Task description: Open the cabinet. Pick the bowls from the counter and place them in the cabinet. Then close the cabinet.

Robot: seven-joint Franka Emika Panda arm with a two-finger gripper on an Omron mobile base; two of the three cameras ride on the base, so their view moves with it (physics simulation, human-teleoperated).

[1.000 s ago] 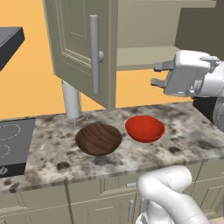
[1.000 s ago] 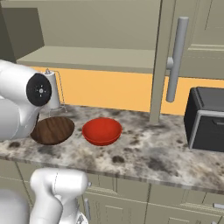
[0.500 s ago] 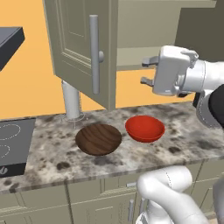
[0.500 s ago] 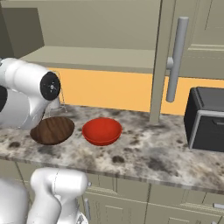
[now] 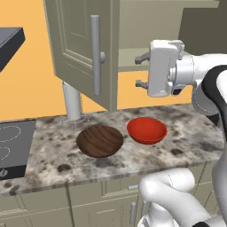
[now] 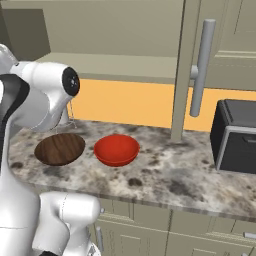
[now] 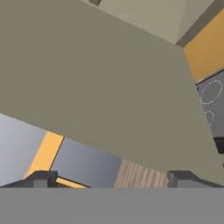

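Biggest risk from here, as I judge it: the gripper (image 5: 141,71) hangs up at cabinet height, jaws wide open and empty, pointing sideways toward the open left door (image 5: 84,48). To get a bowl it must swing down past that door's edge and its long bar handle (image 5: 95,55); a sloppy arc could clip the door and knock it partway shut. The hand view has the door's flat panel (image 7: 100,87) very close in front of the fingertips (image 7: 41,178), so there is not much room.

Second risk: both bowls are shallow with low rims. A grab on the rim could slip or tip the bowl, or shove it along the bench (image 5: 186,128). The two bowls sit just beside each other, so going for one may bump the other.

Where things are: wood bowl (image 5: 99,141) and red bowl (image 5: 146,130) both rest on the bench, neither held. Red bowl is almost straight below the gripper, well apart from it; wood bowl is below and further toward the stovetop (image 5: 11,148). The cabinet (image 6: 115,30) stands open, its shelf (image 6: 105,67) bare above the bowls.
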